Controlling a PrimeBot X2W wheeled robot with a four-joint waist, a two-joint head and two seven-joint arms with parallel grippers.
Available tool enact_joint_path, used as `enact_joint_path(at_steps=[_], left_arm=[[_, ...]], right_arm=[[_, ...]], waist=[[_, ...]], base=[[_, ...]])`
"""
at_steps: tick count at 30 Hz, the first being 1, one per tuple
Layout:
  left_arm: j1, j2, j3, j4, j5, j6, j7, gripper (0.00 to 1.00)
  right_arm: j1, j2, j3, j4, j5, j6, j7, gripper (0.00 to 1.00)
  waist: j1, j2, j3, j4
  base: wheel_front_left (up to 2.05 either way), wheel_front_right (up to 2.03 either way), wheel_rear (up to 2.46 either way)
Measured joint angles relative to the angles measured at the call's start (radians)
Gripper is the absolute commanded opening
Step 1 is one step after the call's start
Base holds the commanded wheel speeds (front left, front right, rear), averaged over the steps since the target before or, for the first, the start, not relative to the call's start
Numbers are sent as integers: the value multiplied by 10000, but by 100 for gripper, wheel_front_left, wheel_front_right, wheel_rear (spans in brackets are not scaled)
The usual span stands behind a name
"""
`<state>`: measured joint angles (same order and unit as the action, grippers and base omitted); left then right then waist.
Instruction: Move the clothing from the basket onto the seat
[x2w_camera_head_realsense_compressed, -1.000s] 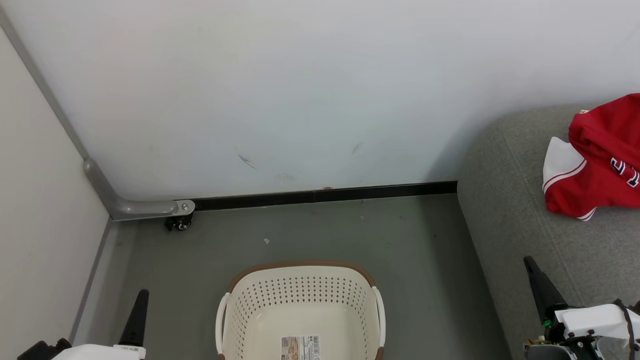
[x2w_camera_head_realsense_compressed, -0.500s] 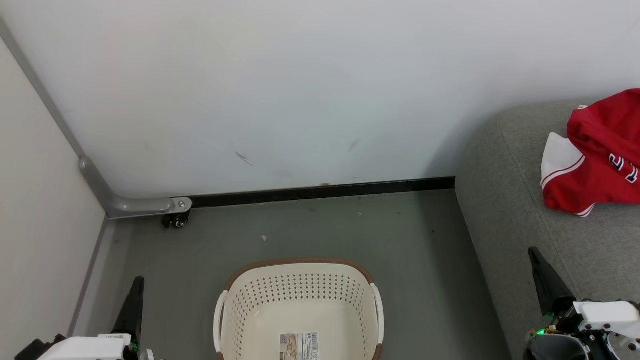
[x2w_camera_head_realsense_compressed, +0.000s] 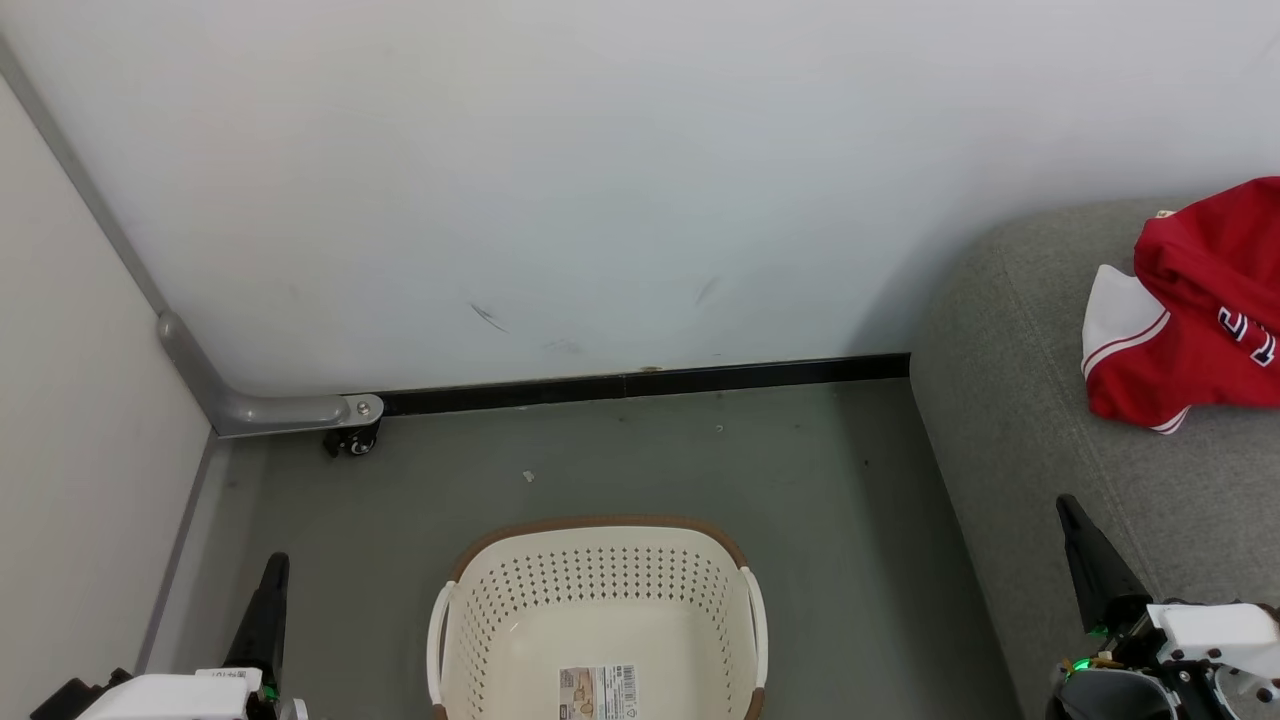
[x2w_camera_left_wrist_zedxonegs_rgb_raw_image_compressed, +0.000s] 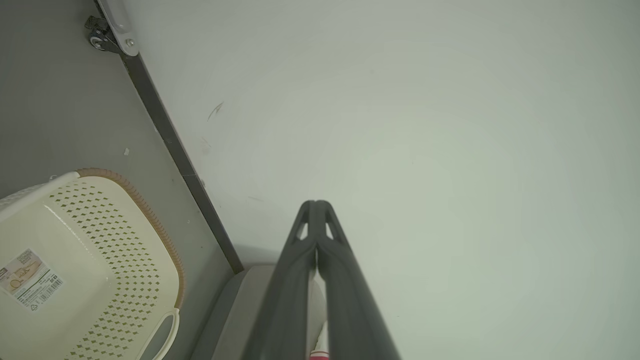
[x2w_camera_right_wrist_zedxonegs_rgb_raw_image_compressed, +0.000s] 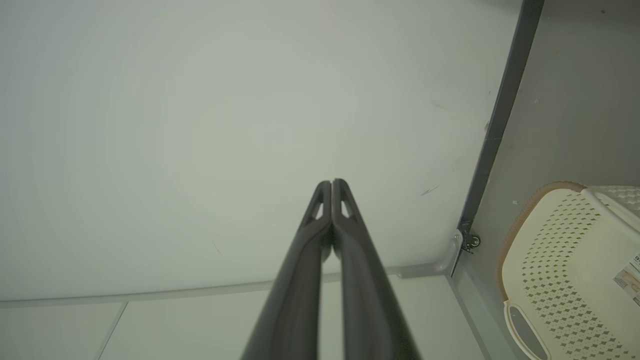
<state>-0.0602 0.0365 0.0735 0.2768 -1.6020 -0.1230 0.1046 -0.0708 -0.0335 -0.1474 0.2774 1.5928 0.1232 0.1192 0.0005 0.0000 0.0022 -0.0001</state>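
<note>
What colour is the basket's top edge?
Brown rim on a cream basket; head view shows it best.

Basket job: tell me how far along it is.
Done: the red clothing lies on the sofa, and the basket shows no clothes inside, just a sticker. In hand: nothing; the left end effector and right end effector are both shut and hold nothing. Left: probably nothing, though the basket's near edge is cut off in the head view.

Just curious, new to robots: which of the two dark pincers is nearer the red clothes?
The right end effector, on the side of the basket toward the seat, where the clothing lies. The left end effector sits across the basket.
</note>
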Motion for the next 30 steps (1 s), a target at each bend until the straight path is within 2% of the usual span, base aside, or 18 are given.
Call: enact_joint_path(at_steps=[30], left_arm=[[0,0,6,6,0,-2,0,0]], right_arm=[[1,0,35,-27,0,0,-4,0]], waist=[[-2,0,3,1]], base=[[0,0,0]])
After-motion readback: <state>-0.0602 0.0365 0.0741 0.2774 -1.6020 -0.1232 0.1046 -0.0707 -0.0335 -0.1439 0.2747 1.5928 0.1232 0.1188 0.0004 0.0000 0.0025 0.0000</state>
